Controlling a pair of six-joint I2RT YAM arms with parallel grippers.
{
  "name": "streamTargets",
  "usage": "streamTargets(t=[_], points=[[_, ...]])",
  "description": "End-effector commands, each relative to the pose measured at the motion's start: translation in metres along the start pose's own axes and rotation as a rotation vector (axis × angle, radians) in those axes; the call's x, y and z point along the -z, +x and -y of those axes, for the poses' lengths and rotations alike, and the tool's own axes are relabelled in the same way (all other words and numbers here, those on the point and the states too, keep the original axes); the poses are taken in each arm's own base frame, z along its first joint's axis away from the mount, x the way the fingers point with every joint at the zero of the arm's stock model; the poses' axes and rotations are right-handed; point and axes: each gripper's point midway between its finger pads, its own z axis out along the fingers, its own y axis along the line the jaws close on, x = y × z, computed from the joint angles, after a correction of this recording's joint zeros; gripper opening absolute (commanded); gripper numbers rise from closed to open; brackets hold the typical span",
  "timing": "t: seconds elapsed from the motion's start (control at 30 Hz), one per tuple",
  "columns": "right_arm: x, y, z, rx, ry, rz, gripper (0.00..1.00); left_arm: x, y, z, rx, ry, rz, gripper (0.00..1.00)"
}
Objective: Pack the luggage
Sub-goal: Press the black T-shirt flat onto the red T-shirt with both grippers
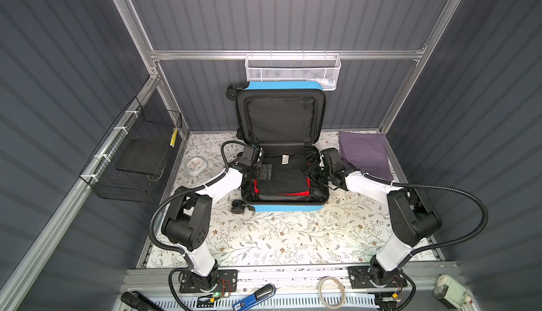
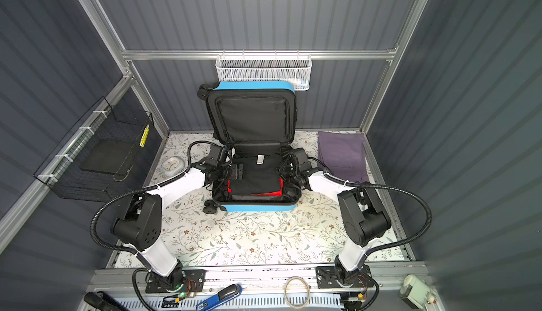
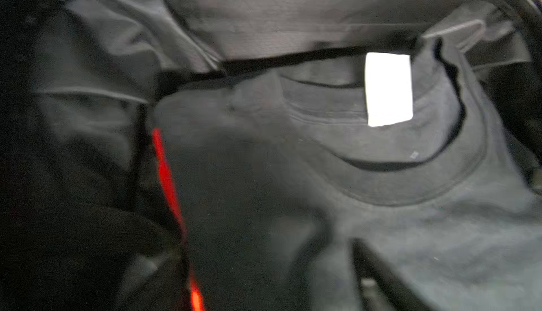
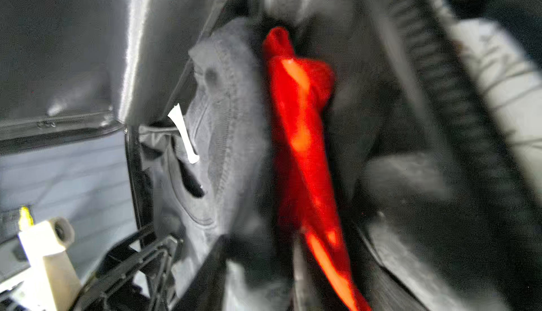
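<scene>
Top views place the luggage [image 1: 289,207] open at the back centre of the table [image 1: 278,236], lid upright against the wall. Left pincer [image 1: 262,173] and right pincer [image 1: 312,171] sit low at either side of the black shirt [image 1: 286,177], which is packed over a red garment [image 1: 293,192]. Jaw width cannot be told for the left; the right jaws are partly open. Risks: cloth snagging on a lifting pincer and dragging out; the lid tipping forward. Purple cloth [image 1: 363,151] and clock [image 1: 196,165] lie unpacked beside the luggage, each beyond an arm.

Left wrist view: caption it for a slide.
Black T-shirt with a white neck label lying over a red garment inside the luggage.
</scene>
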Motion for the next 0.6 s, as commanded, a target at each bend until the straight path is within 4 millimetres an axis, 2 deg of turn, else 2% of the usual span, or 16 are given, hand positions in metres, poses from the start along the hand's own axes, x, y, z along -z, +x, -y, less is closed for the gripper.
streamTargets(t=[0.0,0.13,0.27,0.4,0.5,0.57], points=[[0.007,-0.011,-0.009,0.08,0.016,0.016,0.54,0.009,-0.022,-0.003,0.005,-0.035,0.041,1.0],[0.025,-0.019,-0.021,0.157,0.019,0.045,0.64,0.028,-0.04,0.006,-0.003,-0.013,0.08,1.0],[0.042,-0.021,-0.035,0.221,0.0,0.059,0.65,0.049,-0.057,0.026,-0.006,0.074,0.118,1.0],[0.047,-0.012,-0.054,0.254,-0.089,0.009,0.57,0.066,-0.063,0.056,0.019,0.244,0.137,1.0],[0.041,0.003,-0.069,0.252,-0.185,-0.076,0.48,0.072,-0.054,0.072,0.065,0.357,0.132,1.0],[0.035,0.011,-0.07,0.238,-0.207,-0.107,0.44,0.073,-0.041,0.076,0.096,0.406,0.12,1.0]])
